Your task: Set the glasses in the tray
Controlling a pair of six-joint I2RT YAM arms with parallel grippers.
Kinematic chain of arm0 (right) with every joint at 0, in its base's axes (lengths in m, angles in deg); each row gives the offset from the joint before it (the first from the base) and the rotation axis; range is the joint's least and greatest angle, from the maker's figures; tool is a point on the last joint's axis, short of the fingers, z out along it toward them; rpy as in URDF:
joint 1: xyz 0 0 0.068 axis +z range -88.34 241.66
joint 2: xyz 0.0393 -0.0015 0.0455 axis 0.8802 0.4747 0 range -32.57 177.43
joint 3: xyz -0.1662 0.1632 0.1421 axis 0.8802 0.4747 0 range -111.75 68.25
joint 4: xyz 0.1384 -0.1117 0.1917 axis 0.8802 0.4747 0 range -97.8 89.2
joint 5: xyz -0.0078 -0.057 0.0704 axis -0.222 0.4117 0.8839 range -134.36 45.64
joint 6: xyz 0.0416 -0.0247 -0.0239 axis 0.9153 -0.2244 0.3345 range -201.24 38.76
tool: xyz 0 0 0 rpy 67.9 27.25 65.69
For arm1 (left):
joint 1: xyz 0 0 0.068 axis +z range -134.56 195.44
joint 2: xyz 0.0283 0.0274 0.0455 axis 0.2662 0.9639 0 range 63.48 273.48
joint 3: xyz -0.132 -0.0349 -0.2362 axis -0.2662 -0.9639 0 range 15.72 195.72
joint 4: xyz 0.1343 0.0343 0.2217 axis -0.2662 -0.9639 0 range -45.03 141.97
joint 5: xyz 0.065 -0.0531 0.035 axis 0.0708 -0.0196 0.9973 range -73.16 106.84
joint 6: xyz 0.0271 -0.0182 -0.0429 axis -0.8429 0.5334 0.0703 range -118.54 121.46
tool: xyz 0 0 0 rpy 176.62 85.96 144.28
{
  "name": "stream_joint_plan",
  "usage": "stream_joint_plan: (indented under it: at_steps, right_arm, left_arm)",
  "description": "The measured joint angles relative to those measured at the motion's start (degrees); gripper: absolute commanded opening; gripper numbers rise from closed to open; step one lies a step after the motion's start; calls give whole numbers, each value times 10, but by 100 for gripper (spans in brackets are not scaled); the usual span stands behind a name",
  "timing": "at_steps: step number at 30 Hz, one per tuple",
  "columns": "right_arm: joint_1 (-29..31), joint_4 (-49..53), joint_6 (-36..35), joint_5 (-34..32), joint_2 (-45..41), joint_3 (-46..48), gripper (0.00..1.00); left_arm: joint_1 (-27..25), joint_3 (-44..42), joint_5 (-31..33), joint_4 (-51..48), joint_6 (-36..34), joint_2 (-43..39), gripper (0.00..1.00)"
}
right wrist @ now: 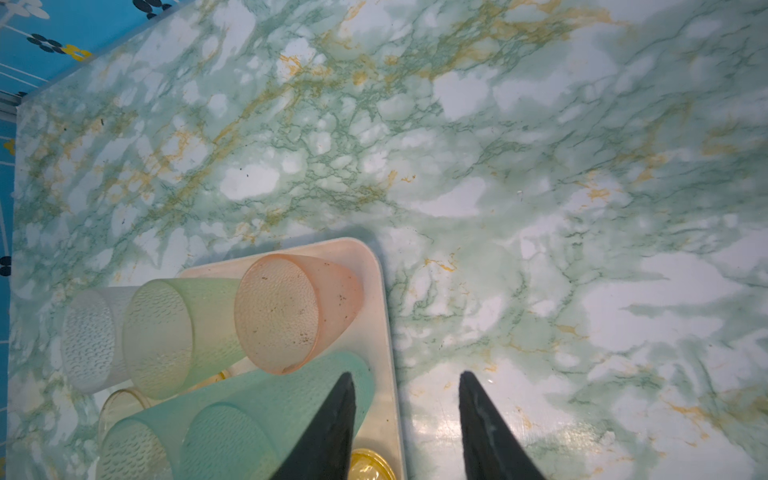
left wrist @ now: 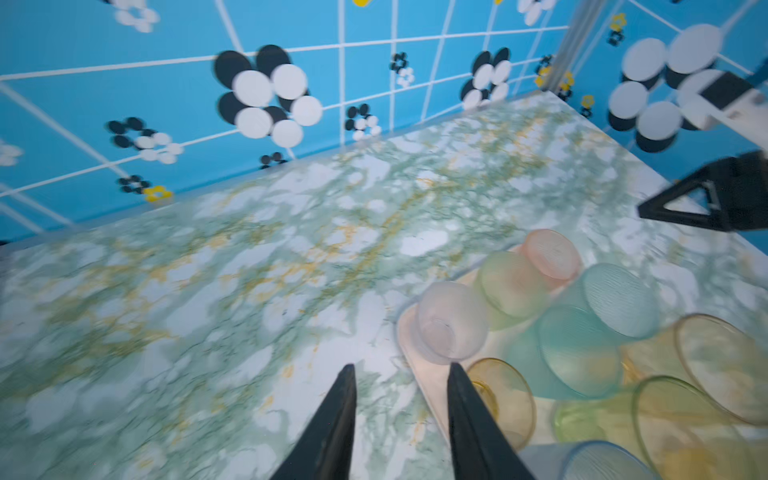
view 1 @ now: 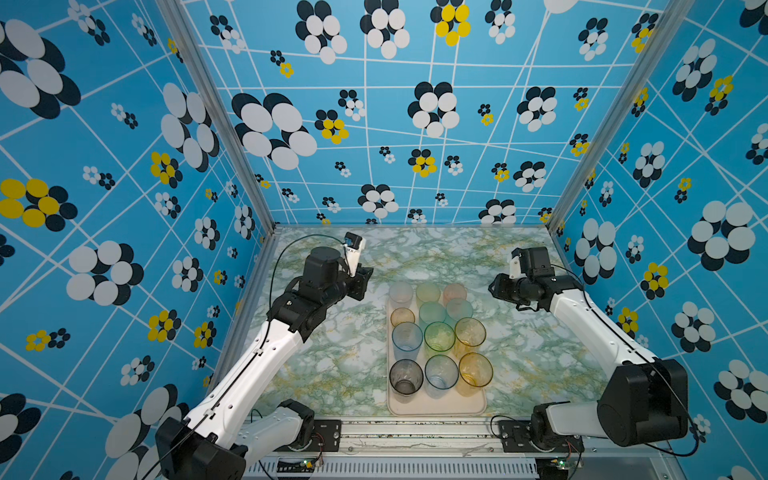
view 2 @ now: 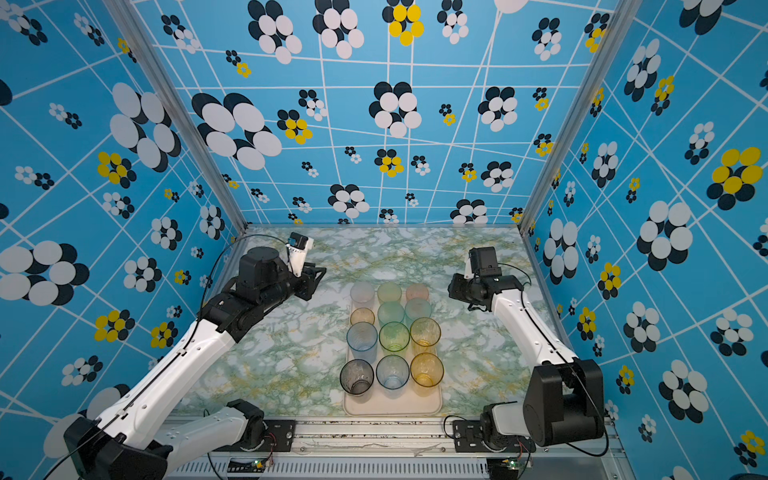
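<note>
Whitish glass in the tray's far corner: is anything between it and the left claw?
No. Only bare marble table lies between the open left gripper and the whitish glass, which stands on the tray.

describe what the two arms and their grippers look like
Both the left arm and right arm have smooth white link shells joined by chunky black motor housings, with a thin black cable running along each. Each wrist carries a small white-bracketed camera. The left gripper and right gripper have two flat, matte black fingers tapering to points.
</note>
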State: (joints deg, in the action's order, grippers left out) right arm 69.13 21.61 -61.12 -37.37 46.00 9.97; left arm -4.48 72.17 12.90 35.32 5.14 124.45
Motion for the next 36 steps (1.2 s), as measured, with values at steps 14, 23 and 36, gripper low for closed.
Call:
stream_joint_plan:
  at_steps: [14, 23, 36]
  right_arm:
    - [0, -105, -15, -53, -51, 112, 47]
    - [0, -166, -22, -109, -74, 159, 49]
    - [0, -235, -35, -168, -88, 191, 50]
  left_arm:
    - [118, -234, 142, 190, 64, -72, 51]
    - [125, -373, 212, 416, 14, 10, 93]
    - [130, -384, 226, 688, -35, 247, 99]
